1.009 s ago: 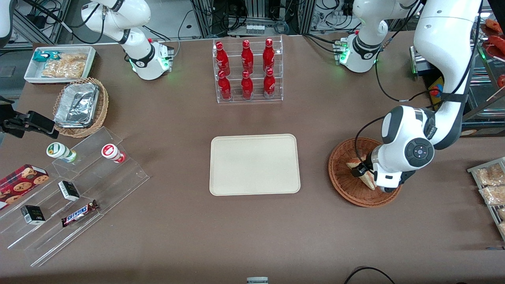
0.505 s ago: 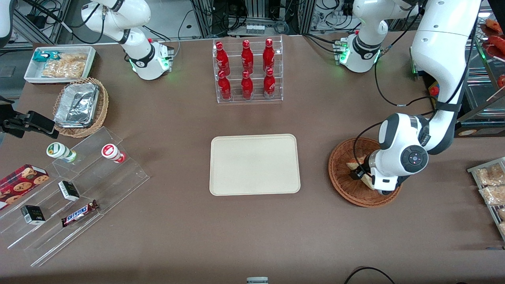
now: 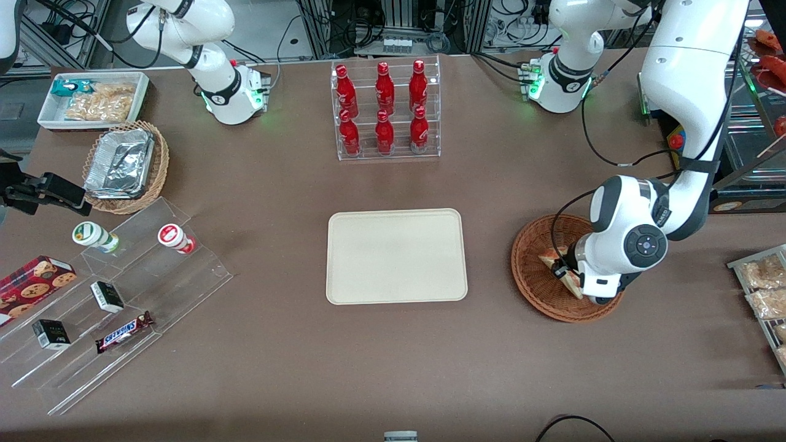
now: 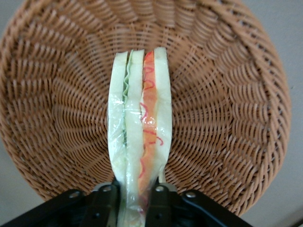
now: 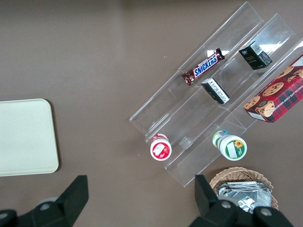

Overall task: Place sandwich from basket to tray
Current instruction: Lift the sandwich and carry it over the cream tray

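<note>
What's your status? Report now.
Tool shut on sandwich, low in basket. Tray bare, path open.

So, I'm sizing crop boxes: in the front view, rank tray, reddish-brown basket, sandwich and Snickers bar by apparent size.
1. tray
2. basket
3. Snickers bar
4. sandwich, partly hidden, so 3 and 4 are unsure; the gripper is shut on it in the basket.

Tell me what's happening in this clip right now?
The working left arm's tool is down in the round reddish-brown wicker basket, its fingers closed on the triangular white-bread sandwich with red and green filling. The sandwich stands on edge between the fingers, above the basket's weave. The flat beige rectangular tray holds no sandwich yet; it sits beside the basket, toward the parked arm's end of the table.
</note>
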{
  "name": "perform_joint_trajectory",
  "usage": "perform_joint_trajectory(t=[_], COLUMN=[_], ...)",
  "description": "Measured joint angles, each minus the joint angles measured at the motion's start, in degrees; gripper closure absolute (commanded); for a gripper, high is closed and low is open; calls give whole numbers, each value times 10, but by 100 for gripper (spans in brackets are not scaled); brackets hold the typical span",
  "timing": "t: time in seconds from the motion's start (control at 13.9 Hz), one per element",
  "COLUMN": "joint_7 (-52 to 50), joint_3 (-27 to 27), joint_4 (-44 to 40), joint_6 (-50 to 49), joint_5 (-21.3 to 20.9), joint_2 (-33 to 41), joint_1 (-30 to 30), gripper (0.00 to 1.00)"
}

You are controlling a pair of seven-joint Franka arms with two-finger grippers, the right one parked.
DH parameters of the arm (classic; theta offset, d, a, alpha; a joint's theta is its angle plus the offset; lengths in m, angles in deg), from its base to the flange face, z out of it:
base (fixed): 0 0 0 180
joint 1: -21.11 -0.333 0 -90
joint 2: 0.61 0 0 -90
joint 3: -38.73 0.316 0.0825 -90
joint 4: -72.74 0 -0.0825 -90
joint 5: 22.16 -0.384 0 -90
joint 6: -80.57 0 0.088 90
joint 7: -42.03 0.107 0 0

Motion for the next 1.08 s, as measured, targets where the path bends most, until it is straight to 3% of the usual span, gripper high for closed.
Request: perform_joint_trajectory(t=[0.22, 0.65, 1.08], joint_7=[1, -1, -5], joint_3=[-13, -41, -70], joint_4=[-15, -119, -209], joint_6=[-17, -139, -110], joint_5=[-3, 2, 10], joint_2=[26, 49, -62], joint_1=[10, 135, 237], gripper=[86, 87, 85])
